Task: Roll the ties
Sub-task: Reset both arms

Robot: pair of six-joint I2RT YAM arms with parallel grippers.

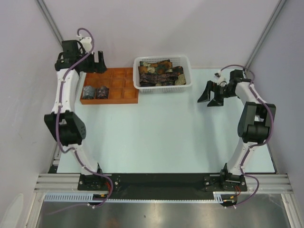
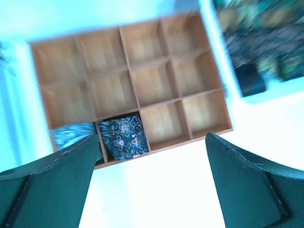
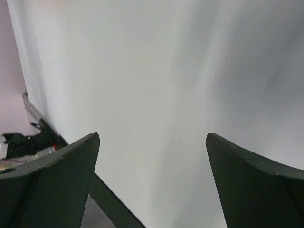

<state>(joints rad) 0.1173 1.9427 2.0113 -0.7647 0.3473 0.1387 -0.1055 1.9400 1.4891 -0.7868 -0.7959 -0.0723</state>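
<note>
Several loose ties (image 1: 159,73), dark and green-gold patterned, lie heaped in the white mesh basket (image 1: 186,71). Two rolled ties (image 1: 95,91) sit side by side in the front-left compartments of the orange tray (image 1: 121,85). In the left wrist view the dark rolled tie (image 2: 124,137) with pink marks shows fully, while the other rolled tie (image 2: 71,134) is partly hidden behind a finger. My left gripper (image 1: 96,65) (image 2: 153,137) hangs open and empty over the tray's back edge. Far right, my right gripper (image 1: 211,99) (image 3: 152,135) is open and empty above the table.
The basket (image 2: 256,42) shows blurred at the top right of the left wrist view, close beside the tray (image 2: 152,80). The remaining tray compartments hold nothing. White walls close in the table on both sides and at the back.
</note>
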